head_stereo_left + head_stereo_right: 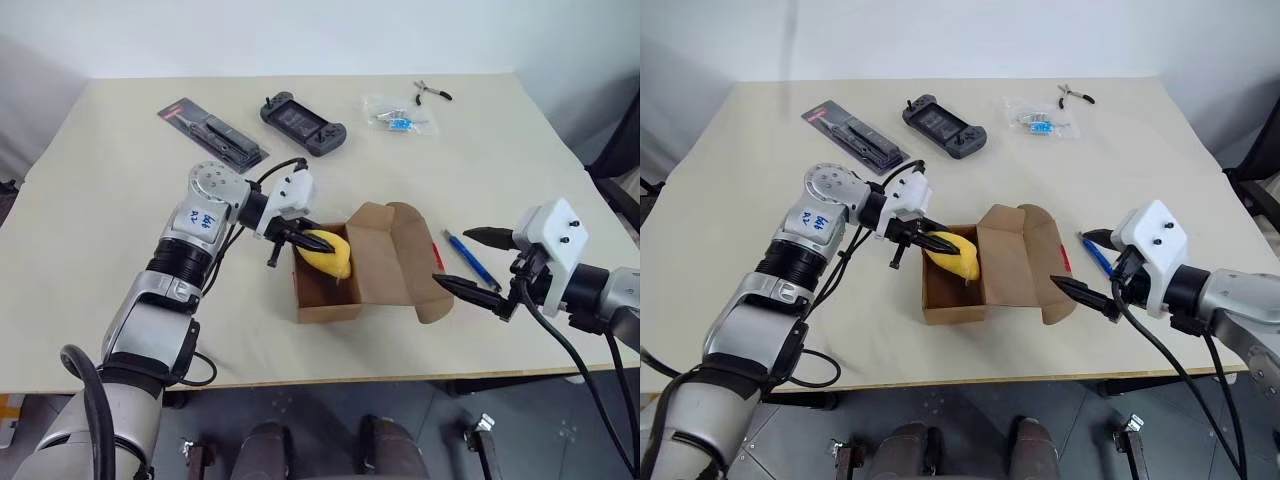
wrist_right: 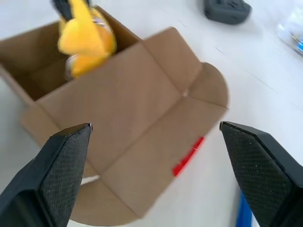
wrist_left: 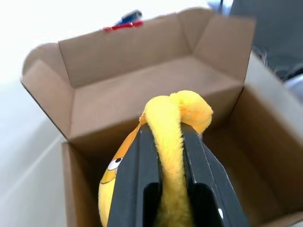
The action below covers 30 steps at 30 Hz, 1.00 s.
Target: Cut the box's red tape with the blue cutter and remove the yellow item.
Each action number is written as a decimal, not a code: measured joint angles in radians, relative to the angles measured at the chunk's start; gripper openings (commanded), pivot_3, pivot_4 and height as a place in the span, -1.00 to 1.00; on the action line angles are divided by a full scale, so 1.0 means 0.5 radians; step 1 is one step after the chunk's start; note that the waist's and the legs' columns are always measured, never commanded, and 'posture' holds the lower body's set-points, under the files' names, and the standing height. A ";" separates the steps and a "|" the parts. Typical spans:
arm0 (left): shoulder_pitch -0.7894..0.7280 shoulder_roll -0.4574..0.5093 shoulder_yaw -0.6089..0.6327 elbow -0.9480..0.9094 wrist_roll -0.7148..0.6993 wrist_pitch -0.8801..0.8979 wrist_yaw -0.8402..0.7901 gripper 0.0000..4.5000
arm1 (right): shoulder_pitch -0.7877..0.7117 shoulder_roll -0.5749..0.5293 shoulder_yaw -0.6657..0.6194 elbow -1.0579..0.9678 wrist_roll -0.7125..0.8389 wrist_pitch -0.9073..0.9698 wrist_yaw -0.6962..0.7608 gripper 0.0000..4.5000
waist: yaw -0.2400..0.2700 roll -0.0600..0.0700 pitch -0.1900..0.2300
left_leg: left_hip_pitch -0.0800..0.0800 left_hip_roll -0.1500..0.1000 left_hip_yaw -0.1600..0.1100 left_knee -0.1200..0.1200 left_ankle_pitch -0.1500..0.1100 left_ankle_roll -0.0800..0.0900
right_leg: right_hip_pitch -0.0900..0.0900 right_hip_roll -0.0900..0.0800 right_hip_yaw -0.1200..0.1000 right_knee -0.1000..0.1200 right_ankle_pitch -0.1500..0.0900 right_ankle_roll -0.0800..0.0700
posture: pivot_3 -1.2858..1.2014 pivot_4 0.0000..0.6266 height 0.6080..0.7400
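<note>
Pale beige rectangular table carrying four objects along its far side, well apart from one another. At far left, a black tool in dark blister packaging with a red corner, lying diagonally. Beside it, toward the middle, a dark grey handheld game console with a screen and side grips. Further right, a clear plastic bag holding small blue parts. Just beyond the bag, small black-handled pliers.

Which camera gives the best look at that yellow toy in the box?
The left wrist view: the yellow item looms close, pinched by the left end effector. Both eye views show it small; the right wrist view shows it blurred.
</note>
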 measured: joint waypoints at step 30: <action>0.833 0.807 0.838 -0.318 0.038 0.519 1.528 -0.98 | -0.430 0.061 0.268 0.453 0.100 -0.347 0.441 1.00 | -0.016 -0.004 0.002 | 0.003 0.002 -0.003 0.005 0.000 0.000 | 0.001 0.000 0.000 0.012 0.000 0.000 | 0.03 -0.52 1.00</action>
